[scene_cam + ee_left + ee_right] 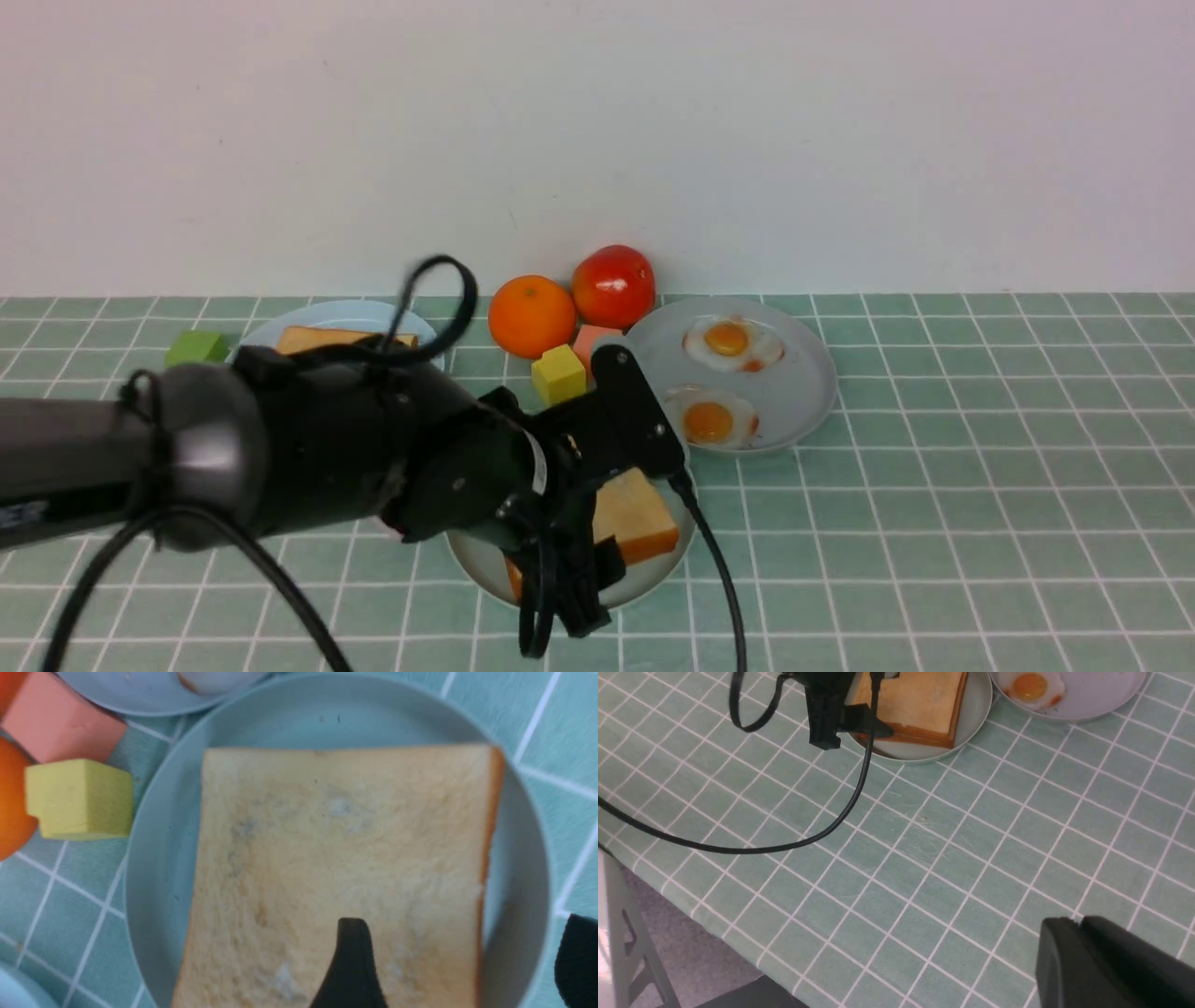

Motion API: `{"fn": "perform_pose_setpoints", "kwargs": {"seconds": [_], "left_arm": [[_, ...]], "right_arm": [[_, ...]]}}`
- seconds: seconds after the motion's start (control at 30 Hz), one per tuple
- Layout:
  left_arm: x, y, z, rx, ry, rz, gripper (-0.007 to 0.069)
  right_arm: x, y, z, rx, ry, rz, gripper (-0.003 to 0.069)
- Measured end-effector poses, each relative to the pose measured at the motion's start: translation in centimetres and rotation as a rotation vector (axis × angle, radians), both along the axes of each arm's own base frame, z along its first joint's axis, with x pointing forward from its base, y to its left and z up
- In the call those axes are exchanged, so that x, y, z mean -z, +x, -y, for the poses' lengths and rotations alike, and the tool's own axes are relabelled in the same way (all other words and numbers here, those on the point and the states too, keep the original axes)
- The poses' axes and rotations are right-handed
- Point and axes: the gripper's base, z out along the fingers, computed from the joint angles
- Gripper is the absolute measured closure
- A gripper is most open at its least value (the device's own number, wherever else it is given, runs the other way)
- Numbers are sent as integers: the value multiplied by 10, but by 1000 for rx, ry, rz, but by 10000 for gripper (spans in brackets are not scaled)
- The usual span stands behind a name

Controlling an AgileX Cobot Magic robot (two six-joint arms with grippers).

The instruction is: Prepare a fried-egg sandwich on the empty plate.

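Three plates point(803, 392) point(653, 579) point(280, 327); two eggs point(731, 342) point(711, 420); two toasts point(639, 513) point(317, 338) (three blocks point(196, 347) point(558, 373) point(597, 341))

Left arm point(327, 448) forward, jaws wide; right jaws together.

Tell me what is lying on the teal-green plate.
One toast slice lies flat on the plate, its top bare. Anything beneath the slice is covered; the open left end effector hides part of it.
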Motion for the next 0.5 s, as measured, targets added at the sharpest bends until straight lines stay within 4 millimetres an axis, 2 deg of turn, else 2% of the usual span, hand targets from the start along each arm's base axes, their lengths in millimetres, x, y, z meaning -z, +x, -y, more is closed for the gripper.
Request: {"fn": "perform_pose_setpoints", "kwargs": {"seconds": [0.13,0.23,0.27,0.3,0.37,0.5], "left_arm": [[-30,-18,2,-7,-77,-1,76],[-69,-44,5,14,-190,41,116],[-72,-46,4,11,-201,42,120],[-96,-61,1,6,-282,63,172],[-126,-79,-12,-35,-395,73,276],[-162,-109,-45,-120,-538,69,522]], "right_arm": [[0,0,0,-3,5,-3,594],[0,0,-1,-4,6,-4,592],[0,0,-1,-4,6,-4,592],[0,0,-1,-4,6,-4,589],[0,-1,0,-4,4,-7,588],[2,-3,1,-6,-9,-24,587]]}}
